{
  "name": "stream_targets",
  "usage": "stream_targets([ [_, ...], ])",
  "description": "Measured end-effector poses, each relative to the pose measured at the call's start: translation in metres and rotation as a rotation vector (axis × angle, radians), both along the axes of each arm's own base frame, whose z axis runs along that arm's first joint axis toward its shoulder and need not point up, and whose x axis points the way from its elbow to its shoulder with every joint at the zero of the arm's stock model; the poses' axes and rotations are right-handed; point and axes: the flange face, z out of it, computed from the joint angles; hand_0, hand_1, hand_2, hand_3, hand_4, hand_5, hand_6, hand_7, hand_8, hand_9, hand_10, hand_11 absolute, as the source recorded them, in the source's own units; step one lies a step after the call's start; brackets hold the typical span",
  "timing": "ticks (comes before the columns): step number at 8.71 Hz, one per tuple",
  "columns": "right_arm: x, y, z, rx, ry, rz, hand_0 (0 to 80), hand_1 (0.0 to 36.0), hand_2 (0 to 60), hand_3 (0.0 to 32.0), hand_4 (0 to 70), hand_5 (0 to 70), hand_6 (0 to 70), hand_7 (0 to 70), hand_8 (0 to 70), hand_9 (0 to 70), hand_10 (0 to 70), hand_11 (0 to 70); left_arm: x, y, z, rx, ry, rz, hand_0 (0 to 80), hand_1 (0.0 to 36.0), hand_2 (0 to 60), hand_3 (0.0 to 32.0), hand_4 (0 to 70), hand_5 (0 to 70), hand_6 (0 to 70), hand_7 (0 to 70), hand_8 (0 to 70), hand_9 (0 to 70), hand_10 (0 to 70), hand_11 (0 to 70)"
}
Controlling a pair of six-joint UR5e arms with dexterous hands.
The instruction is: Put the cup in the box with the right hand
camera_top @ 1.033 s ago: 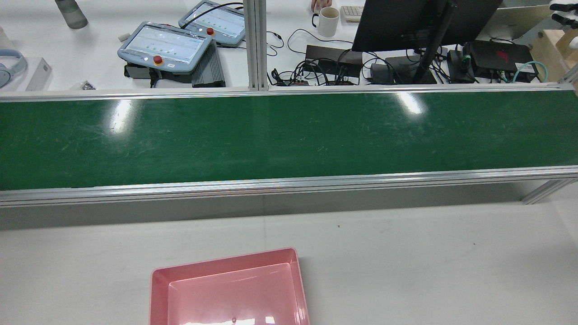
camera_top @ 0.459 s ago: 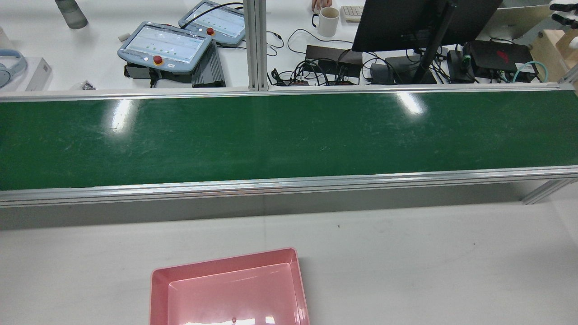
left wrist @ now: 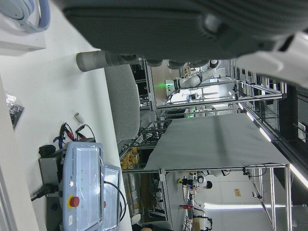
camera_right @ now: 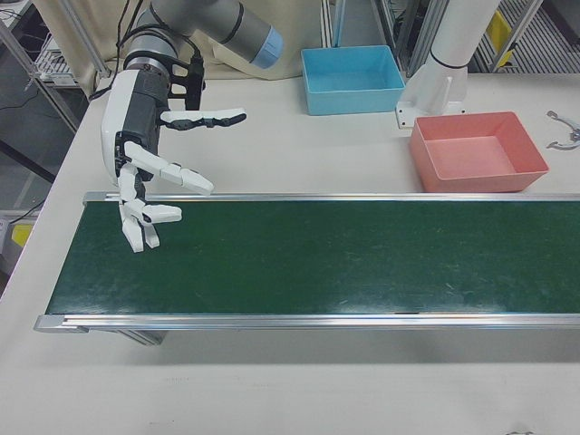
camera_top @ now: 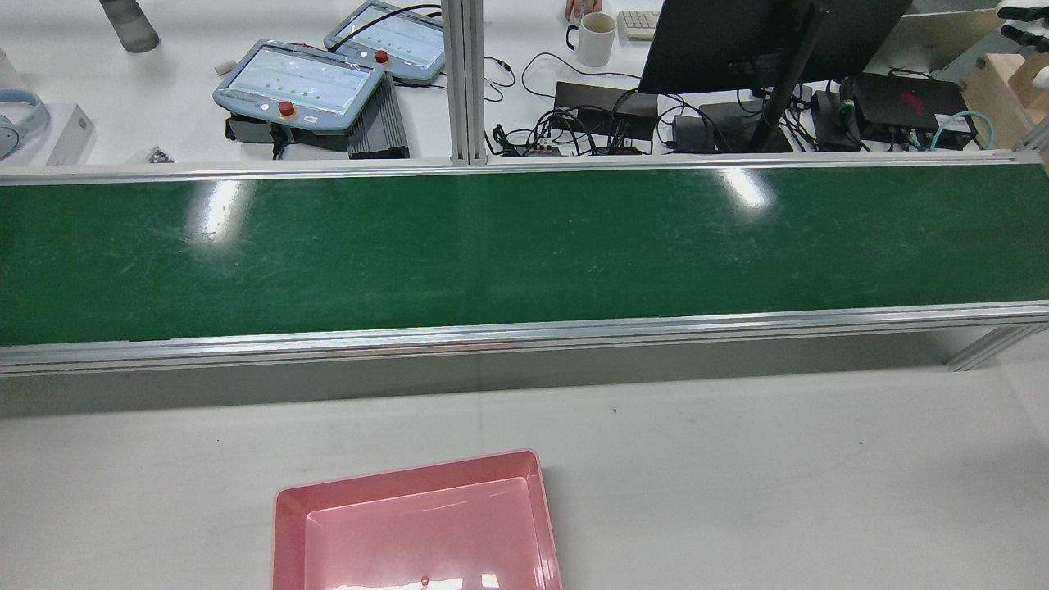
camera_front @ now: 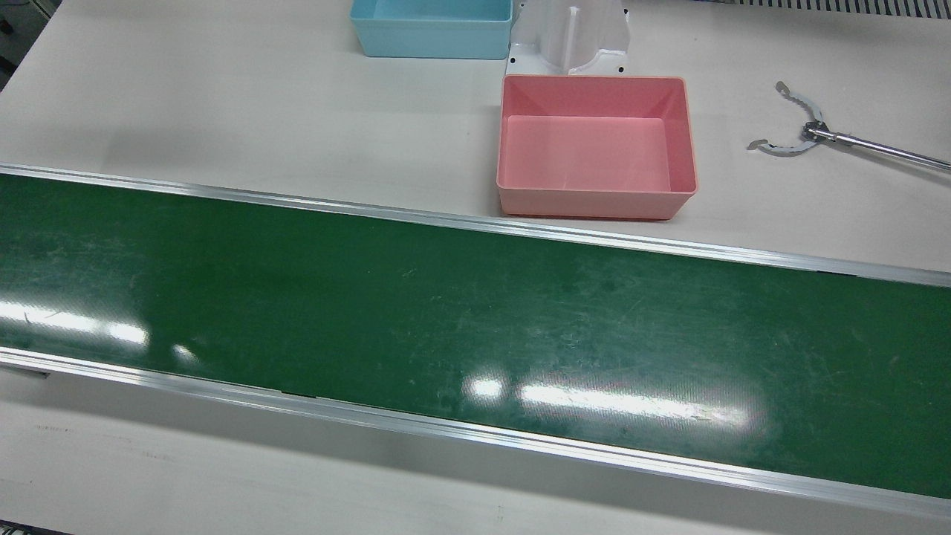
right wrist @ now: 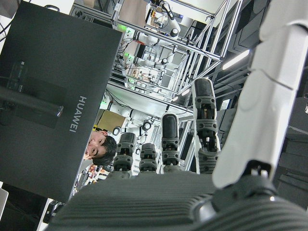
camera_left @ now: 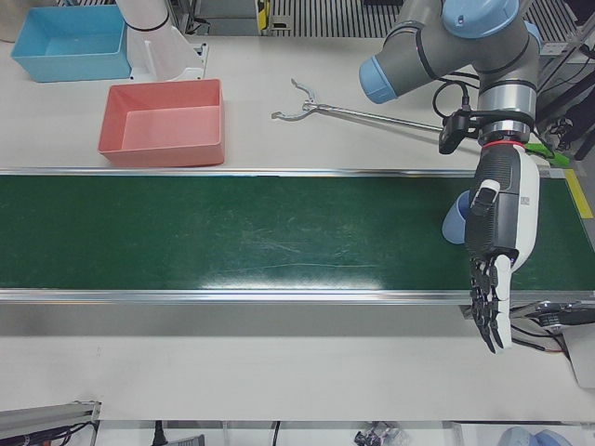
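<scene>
Nothing is changing in the rear view against the earlier frames: belt bare, pink box unmoved, no arm entering. The long green conveyor belt (camera_front: 446, 312) is lying across the white table, with the shallow pink plastic box (camera_front: 594, 205) just beside its robot-side rail and a light-blue plastic box (camera_front: 431, 46) further back. The white-and-black right hand (camera_right: 149, 172) is hovering over its own end of the belt, fingers spread wide, gripping nothing. The left hand (camera_left: 497, 243) is hanging over the opposite end, fingers straight and pointing down, also empty. A pale-blue rounded object, judged to be the cup (camera_left: 456, 221), is sitting on the belt beside and partly behind the left hand, well apart from the right hand. Step in hand: waiting, pre-grasp. The next move is calling for cup and right hand to meet, then a side grasp and a carry to the pink box, presumably the target.
</scene>
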Motion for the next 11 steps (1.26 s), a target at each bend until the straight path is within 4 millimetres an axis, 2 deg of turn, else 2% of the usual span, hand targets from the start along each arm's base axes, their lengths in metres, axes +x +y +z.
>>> stream_targets([
  [11, 0.0000, 0.0000, 0.0000, 0.000, 0.000, 0.000, 55.7, 11.6, 0.0, 0.0, 37.9, 5.7, 12.5, 51.5, 5.0, 15.9, 11.1, 17.7, 0.0003, -0.0001, -0.0001, 0.000, 0.000, 0.001, 0.0, 0.0, 0.0, 0.0, 0.0, 0.0, 0.0, 0.0, 0.0, 0.0, 0.0, 0.0],
])
